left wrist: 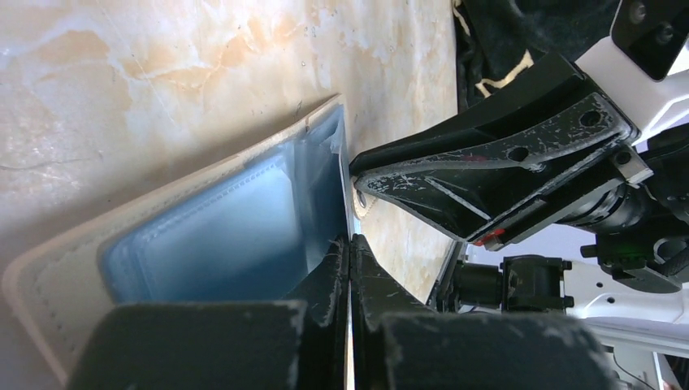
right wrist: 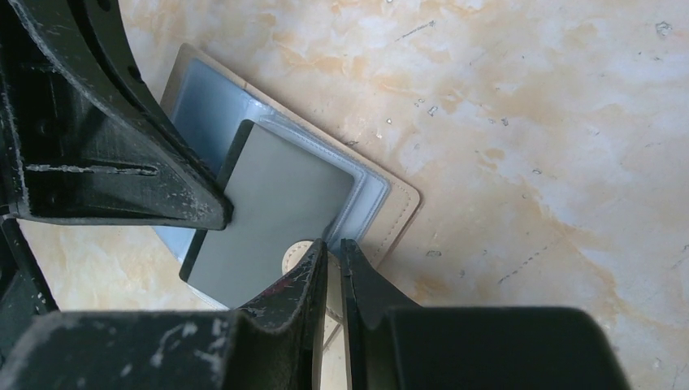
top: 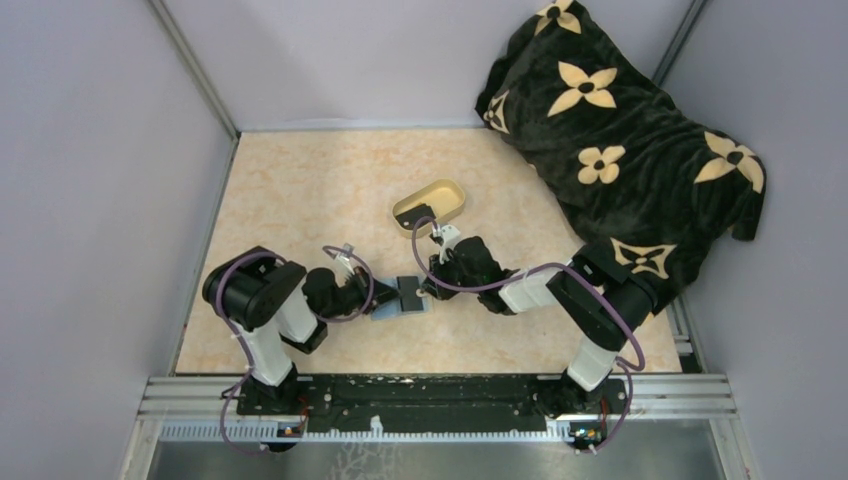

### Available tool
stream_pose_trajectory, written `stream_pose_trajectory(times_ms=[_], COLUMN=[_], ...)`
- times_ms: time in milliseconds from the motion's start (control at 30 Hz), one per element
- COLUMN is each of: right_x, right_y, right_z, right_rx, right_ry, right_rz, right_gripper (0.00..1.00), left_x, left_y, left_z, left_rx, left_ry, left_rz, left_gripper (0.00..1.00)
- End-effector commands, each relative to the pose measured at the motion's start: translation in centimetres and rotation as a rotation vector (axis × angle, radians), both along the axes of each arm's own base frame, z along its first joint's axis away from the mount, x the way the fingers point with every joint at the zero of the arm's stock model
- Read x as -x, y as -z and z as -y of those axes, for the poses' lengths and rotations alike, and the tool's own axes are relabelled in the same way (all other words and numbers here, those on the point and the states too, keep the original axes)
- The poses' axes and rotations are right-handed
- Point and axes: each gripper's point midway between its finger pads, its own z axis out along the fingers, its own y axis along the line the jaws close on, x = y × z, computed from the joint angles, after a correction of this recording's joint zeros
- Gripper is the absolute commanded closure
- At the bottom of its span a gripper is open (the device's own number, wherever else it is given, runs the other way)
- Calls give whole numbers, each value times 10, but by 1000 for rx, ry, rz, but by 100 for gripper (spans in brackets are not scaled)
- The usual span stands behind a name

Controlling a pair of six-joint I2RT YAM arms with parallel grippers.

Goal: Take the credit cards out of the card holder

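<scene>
The left gripper (left wrist: 349,264) has its fingers pressed flat together. Its own wrist view shows them meeting at the edge of the card holder (left wrist: 211,236), beside the blue-grey inner face. The right wrist view and the top view show the black card (right wrist: 280,215), greyed by glare, standing askew and about halfway out of a pocket. The left gripper's tip touches its edge, though I cannot tell whether the card is nipped. The right gripper (right wrist: 331,264) is closed to a thin slit on the holder's little tan tab (right wrist: 297,253).

The top view alone shows the oval dish (top: 452,192). The holder lies open on the table (top: 300,190) near the dish, on the side towards the arm bases — tan outer skin down, blue-grey faces up. A second black card (top: 418,212) lies inside the dish at its left end.
</scene>
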Motion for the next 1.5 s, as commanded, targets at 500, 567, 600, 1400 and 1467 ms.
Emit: stream_pose_trajectory(times_ms=[500,567,600,1400,1467], right_x=[4,4,4,-5,-5], right_y=[16,16,17,21,22], right_z=[3,4,4,4,5], right_rx=[4,3,2,-1,-2], right_ry=[2,5,6,6,7], right_rz=[-54,-56,-58,-68,-69], right_gripper=[90,90,90,91,91], left_x=[8,8,9,-5,-9], left_y=[-13,-12,-12,-12,-17], left_z=[-10,-11,-13,-51,-56], left_rx=[38,38,37,-193,-225], left_ry=[4,-1,-4,-21,-40], left_rz=[55,53,52,119,137], left_gripper=[90,90,91,100,100])
